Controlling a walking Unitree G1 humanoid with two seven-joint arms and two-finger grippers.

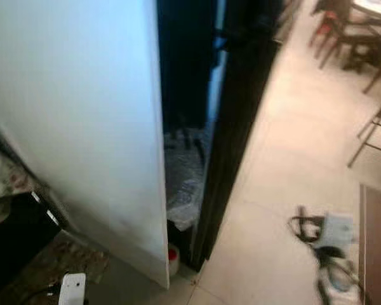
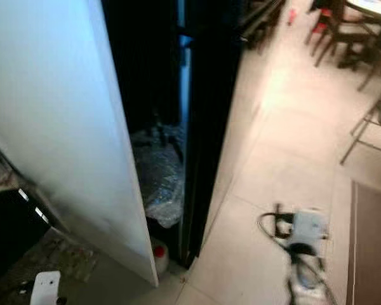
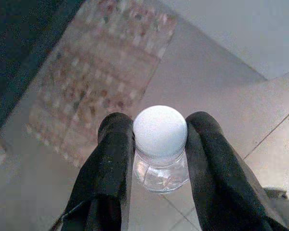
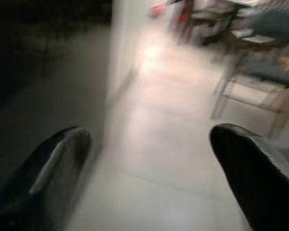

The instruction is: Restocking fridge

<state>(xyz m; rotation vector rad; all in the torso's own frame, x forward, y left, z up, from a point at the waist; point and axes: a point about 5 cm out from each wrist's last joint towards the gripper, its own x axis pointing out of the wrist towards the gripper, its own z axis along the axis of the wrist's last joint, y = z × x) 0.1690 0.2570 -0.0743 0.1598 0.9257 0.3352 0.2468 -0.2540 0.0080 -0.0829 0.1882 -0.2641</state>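
Note:
My left gripper is shut on a clear plastic bottle with a white cap, its black fingers pressing the neck from both sides. The bottle hangs above a patterned rug and grey floor. In the head views a tall white fridge panel stands at the left, with a dark gap and a black door edge beside it. A crinkled plastic bag sits low in that gap. My right gripper is open, fingers wide apart over pale floor tiles.
A small red-capped container stands at the foot of the gap. My white right gripper with black cables is over the tiles at the right. Chairs and a table stand at the far right. A dark cabinet is at the lower left.

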